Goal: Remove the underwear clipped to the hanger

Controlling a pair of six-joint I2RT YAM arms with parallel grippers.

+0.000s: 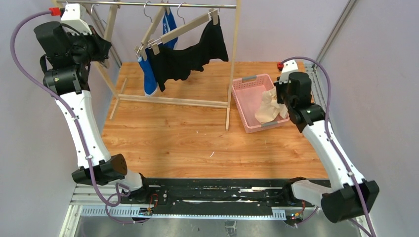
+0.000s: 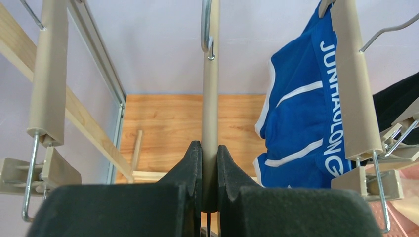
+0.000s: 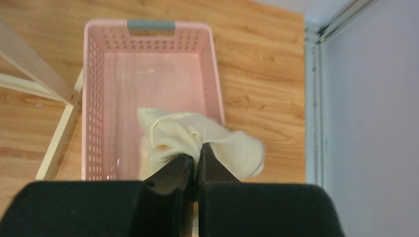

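The right claw pinches the cream briefs between closed fingers, over the near end of the pink basket. The basket sits on the wooden bench, with a grey handle at its far end and a rack leg just left.

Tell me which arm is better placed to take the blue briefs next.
Left, probably. The left gripper is up at the rack, shut on a hanger beside the blue briefs. The right gripper is over the basket, shut on the cream briefs.
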